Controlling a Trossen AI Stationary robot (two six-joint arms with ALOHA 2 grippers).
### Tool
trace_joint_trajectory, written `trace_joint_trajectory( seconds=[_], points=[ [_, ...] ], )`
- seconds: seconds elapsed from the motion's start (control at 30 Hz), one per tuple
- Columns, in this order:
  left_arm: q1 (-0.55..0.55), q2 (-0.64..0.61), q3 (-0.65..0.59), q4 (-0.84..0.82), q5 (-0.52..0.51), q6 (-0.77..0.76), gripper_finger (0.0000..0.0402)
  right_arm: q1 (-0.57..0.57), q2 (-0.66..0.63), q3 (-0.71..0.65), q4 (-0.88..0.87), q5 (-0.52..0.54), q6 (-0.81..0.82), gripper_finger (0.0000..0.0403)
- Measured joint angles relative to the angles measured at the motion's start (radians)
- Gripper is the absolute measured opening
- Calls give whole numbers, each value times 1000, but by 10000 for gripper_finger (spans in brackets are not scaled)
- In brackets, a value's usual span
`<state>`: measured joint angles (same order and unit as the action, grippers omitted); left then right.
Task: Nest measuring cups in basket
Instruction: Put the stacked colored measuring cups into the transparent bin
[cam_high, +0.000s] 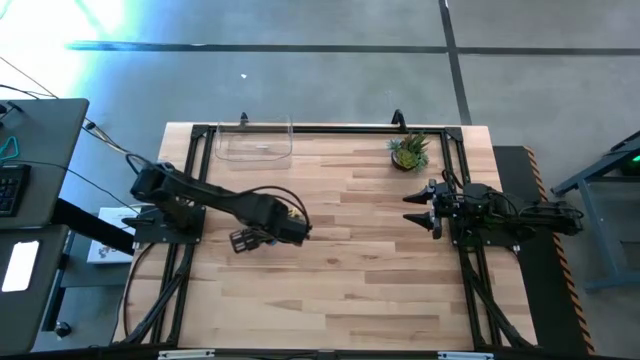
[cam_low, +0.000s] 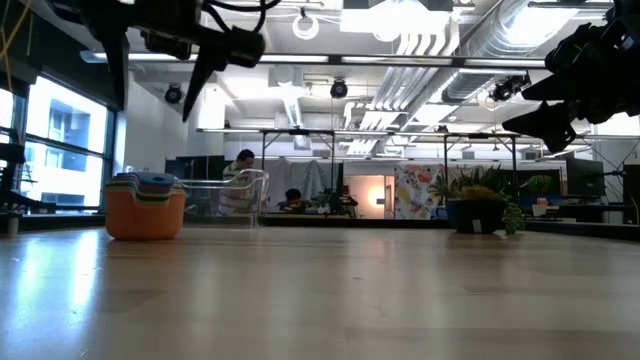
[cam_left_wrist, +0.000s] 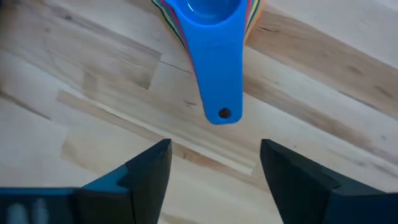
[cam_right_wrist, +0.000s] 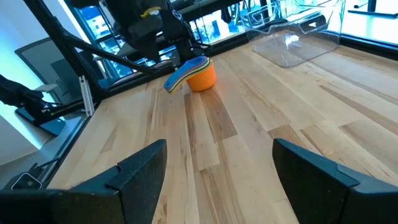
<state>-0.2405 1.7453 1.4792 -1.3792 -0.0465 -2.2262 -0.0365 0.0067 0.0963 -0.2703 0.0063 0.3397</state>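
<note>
1. High view: the left gripper hangs over the middle-left of the table, hiding the stack of measuring cups beneath it. The clear basket sits empty at the far edge, well apart from the gripper. The right gripper waits at the right side, near the potted plant, fingers spread and empty, presumably parked to stay clear.

2. Low view: the cups stand nested, an orange one outermost, on the table in front of the basket, not in it. The left arm shows above them, clear of the stack.

3. Left wrist view: the blue cup, topmost in the stack, points its handle towards the gripper. The fingers stand apart, gripping nothing, either side of the handle's line but short of it. This looks like alignment for a pinch on the handle.

4. Right wrist view: the stack rests under the left gripper, with the basket beyond. In judgement, nesting is done; transfer into the basket remains.
</note>
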Motion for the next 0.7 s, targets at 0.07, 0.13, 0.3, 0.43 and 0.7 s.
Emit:
trace_joint_trajectory(
  seconds=[0.07, 0.13, 0.3, 0.43, 0.7],
  points=[
    [0, 14, 0, 0, -3, -14, 252, 0, 0, 0, 0, 0, 0, 284],
    [0, 31, 0, -2, -16, -13, 270, 0, 0, 0, 0, 0, 0, 284],
    [4, 61, -29, 10, -63, 2, 296, 0, 0, 0, 0, 0, 0, 284],
    [8, 63, -85, 84, -76, -10, 298, 0, 0, 0, 0, 0, 0, 284],
    [19, 57, -172, 171, -77, -16, 299, 0, 0, 0, 0, 0, 0, 284]
  ],
)
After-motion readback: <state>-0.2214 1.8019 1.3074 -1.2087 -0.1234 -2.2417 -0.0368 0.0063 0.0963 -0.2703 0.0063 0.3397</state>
